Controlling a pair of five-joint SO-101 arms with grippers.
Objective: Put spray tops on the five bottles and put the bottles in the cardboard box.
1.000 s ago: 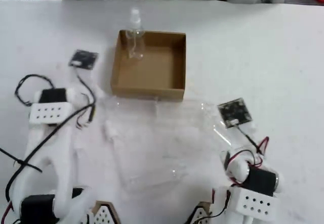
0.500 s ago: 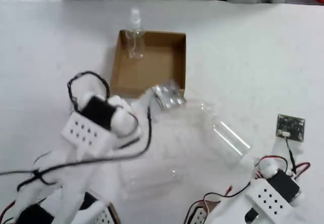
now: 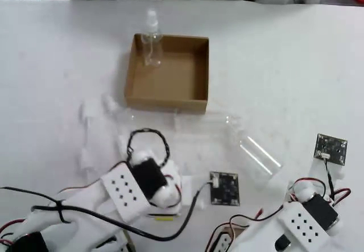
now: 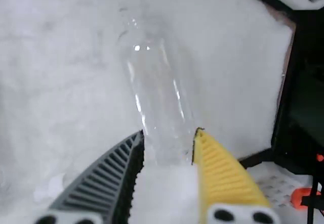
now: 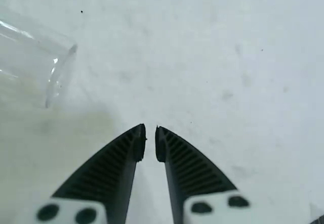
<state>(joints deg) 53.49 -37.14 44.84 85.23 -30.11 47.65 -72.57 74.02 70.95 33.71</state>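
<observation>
The cardboard box (image 3: 196, 101) stands open at the table's far middle. One clear bottle with a spray top (image 3: 151, 38) stands upright at its back left corner. Another clear bottle (image 3: 255, 151) lies on the table in front of the box to the right, and its base lies ahead and to the left of my right gripper (image 5: 150, 139), which is shut and holds nothing. My left gripper (image 4: 168, 138) is low at the near middle of the table, its grey and yellow fingers shut on the base of a lying clear bottle (image 4: 157, 97).
Small white pieces (image 3: 90, 112), perhaps spray tops, lie left of the box's front. My left arm (image 3: 139, 186) stretches over the near middle of the table. My right arm (image 3: 307, 220) sits at the near right corner. The table's far right is bare.
My left arm swung from the left side past the box front down to the near middle. It now has a lying bottle between its fingers. My right arm drew back to the near right.
</observation>
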